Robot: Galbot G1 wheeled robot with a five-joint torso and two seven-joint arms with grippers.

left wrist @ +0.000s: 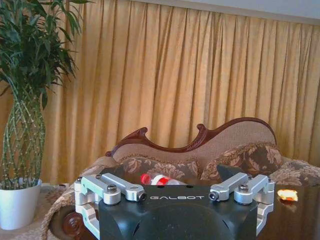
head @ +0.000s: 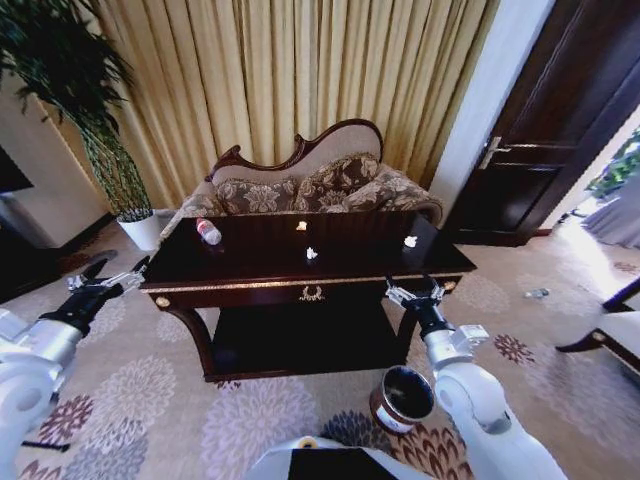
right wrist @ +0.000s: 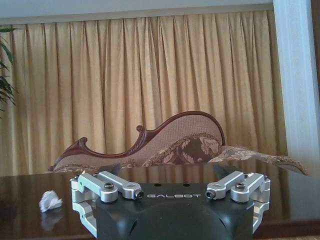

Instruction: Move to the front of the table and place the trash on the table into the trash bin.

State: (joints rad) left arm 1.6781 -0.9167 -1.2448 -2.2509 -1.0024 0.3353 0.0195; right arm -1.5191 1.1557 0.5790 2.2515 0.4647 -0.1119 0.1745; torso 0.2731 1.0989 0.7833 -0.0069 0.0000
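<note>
We face one table [head: 300, 275] with a sofa [head: 320, 185] behind it. On its top we count three scraps of trash: one pale yellow [head: 301, 226], two white [head: 311, 254] [head: 410, 241], plus one bottle [head: 208, 232]. One trash bin [head: 402, 398] stands on the carpet beside our right arm. Our left gripper [head: 112, 277] and right gripper [head: 414, 290] hover spread apart at the table's front corners, holding nothing.

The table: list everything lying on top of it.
On the table lie a plastic bottle with a red cap near its left end, a white scrap at centre, a yellowish scrap toward the back, and another white scrap near the right end.
</note>
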